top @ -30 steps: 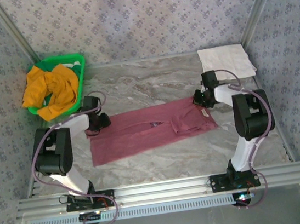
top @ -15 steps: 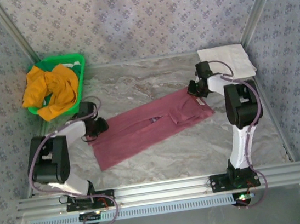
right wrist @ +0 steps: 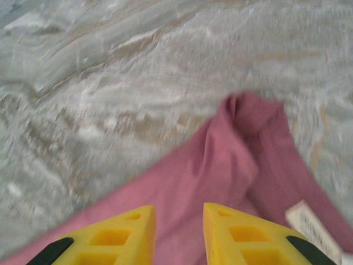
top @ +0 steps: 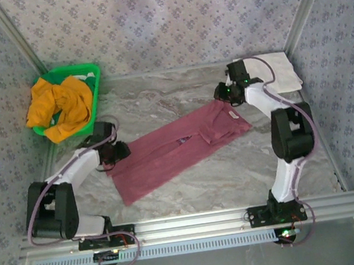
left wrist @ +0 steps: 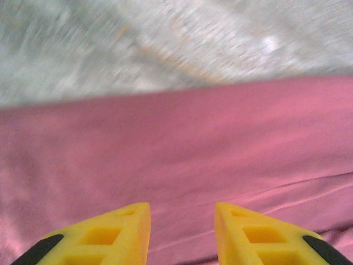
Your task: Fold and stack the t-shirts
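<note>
Top external view: the maroon t-shirt (top: pixel 179 150) lies flat on the tabletop (top: pixel 160 102) as a long slanted band stretched between the two tools. The left tool (top: pixel 119 152) sits at one end of the band, the right tool (top: pixel 224 93) just off the other end. Well behind the left tool, the mustard-orange t-shirt (top: pixel 59 107) spills over the green basket (top: pixel 91 72). A folded white cloth (top: pixel 279 67) lies just beyond the right tool.

Left wrist view: the left tool's jaws stand partly apart with nothing between them. Maroon cloth spreads under and ahead of its tips, then bare tabletop.

Right wrist view: the right tool's jaws show a narrower gap and hold nothing. The shirt's bunched corner lies just ahead of the tips, with a white label (right wrist: pixel 311 223) off to one side.

I judge that the lengthwise fold is laid and both tools are free. The next move looks like a fresh pinch on one end of the band, to carry it over the other without dragging the layers askew.
</note>
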`<state>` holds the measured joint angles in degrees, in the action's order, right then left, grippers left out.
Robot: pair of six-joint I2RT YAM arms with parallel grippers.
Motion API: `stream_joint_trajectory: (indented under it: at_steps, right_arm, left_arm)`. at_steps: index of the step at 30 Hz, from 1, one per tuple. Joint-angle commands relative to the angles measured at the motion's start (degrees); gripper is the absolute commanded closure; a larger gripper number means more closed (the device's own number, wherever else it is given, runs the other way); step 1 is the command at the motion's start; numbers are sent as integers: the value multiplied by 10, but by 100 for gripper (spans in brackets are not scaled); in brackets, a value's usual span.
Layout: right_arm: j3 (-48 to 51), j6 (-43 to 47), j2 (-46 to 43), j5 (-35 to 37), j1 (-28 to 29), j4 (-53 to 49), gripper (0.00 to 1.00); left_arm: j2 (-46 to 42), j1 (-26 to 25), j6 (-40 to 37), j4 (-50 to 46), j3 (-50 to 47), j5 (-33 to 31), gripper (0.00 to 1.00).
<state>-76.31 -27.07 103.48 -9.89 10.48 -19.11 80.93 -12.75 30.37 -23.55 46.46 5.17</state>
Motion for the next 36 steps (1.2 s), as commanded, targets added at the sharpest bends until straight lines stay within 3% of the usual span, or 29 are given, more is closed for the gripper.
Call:
stream_joint_trajectory:
  at_steps: [1,9,30,36]
  right_arm:
    - [103,-32,-61,-8,6,-6,69]
    - [245,-85,-147,-23,-22,30,68]
    - [240,-103,-58,-68,-39,97,64]
    - [246,-102,-59,-73,-38,105,91]
  left_arm:
    - [46,-5,-29,12,49,12,66]
    - [138,-10,-38,40,88,25,67]
    - [151,-12,-28,49,65,0,67]
    - [156,-12,-25,53,63,-4,67]
